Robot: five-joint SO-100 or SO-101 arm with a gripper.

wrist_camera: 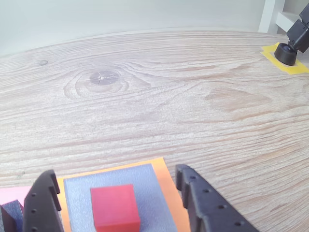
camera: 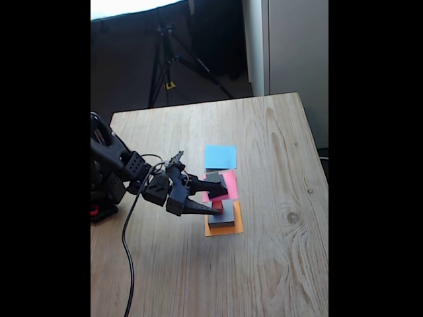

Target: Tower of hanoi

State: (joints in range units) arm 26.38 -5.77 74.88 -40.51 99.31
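Handling assessment first: the small red cube [wrist_camera: 115,207] looks like light foam or plastic with flat, matte faces and crisp edges. It should be stiff enough for a pinch and not fragile, though light enough to tip or skid if nudged on one side only. Judged best hold: two opposite vertical faces, about mid-height, fingers square to them.

Position, wrist view: the cube sits at lower centre of the frame, on top of a flat grey foam-like slab [wrist_camera: 145,193], which in turn lies on an orange paper square [wrist_camera: 169,186]. The black two-finger gripper [wrist_camera: 118,203] is spread open and holds nothing. One finger stands at lower left, the other at lower right, with the cube between them and clear gaps on both sides. It lies nearer the left-hand finger.

Position, fixed view: the gripper [camera: 215,201] reaches in from the left at mid-frame, its tips over the grey slab [camera: 228,214] and the red cube [camera: 217,205] on the orange square [camera: 225,230]. Whether the tips are down at cube height cannot be told from here.

Next beyond, towards upper frame: a pink paper square [camera: 228,185], with a dark block partly hidden by the gripper beside it; identity unclear. Farther still, a bare blue paper square [camera: 220,156] on the pale wooden table [camera: 284,132].

Farthest: a black tripod [camera: 165,59] on the floor past the table edge.
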